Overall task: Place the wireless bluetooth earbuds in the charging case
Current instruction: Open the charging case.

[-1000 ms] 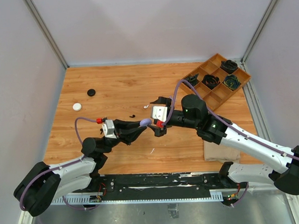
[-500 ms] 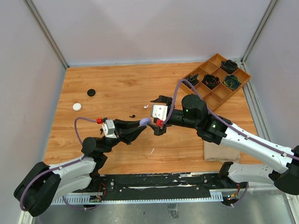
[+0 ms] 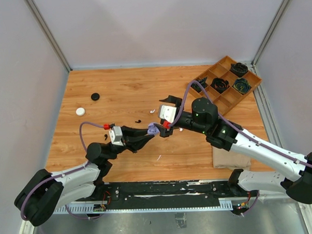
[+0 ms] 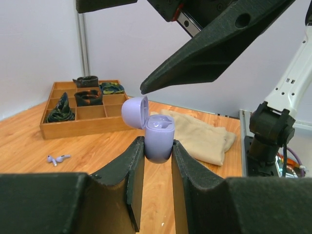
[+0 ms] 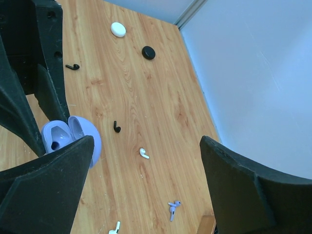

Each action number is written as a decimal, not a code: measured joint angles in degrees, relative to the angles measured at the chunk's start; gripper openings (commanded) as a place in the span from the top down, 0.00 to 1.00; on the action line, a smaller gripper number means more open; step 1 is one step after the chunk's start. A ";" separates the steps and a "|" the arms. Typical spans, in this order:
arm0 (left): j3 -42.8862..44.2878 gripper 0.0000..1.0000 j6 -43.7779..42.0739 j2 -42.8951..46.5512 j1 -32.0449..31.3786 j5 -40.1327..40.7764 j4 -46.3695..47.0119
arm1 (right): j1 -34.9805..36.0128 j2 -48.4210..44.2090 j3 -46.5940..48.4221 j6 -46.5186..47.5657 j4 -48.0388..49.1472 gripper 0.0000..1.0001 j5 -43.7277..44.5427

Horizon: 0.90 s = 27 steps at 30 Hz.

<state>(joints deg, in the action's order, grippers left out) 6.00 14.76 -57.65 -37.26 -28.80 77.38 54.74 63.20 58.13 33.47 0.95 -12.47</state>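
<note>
Lavender charging case [image 4: 158, 139] sits lid-open, clamped in the left gripper [image 4: 157, 147]; right gripper [image 5: 146, 141] gapes empty beside it; earbuds [image 5: 172, 208] lie loose beyond it, none inserted

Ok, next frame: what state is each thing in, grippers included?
left gripper: shut on the lavender charging case.
lavender charging case: lid open, held upright.
right gripper: open, empty, close to the case.
wireless bluetooth earbuds: loose on the table.
black disc: flat on the table.
white disc: flat on the table.
cloth: rumpled.
</note>
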 measured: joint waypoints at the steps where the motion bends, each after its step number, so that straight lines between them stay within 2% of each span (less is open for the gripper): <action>1: 0.00 1.00 -0.04 0.00 0.00 -0.09 -0.02 | 0.00 0.00 0.02 -0.02 0.07 0.08 0.13; 7: -0.02 1.00 -1.60 0.00 0.00 -0.04 -0.02 | 0.00 -0.24 0.70 -1.05 -0.63 0.05 0.98; 16: -2.95 1.00 -9.49 -0.22 0.00 3.15 2.16 | -0.79 2.45 9.18 -5.79 -10.56 0.06 6.73; 23: -3.45 1.00 -14.05 -3.87 0.00 4.66 6.38 | -9.66 10.58 14.27 -12.11 -19.56 0.09 6.38; 27: -3.45 1.00 -14.49 -8.92 0.66 4.04 9.94 | -15.61 15.41 16.22 -15.23 -23.28 0.10 4.70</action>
<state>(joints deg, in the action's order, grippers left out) 2.55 0.27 -66.57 -36.60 -24.75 87.33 39.13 78.61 74.35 18.24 -22.33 -7.77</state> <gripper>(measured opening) 0.293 0.910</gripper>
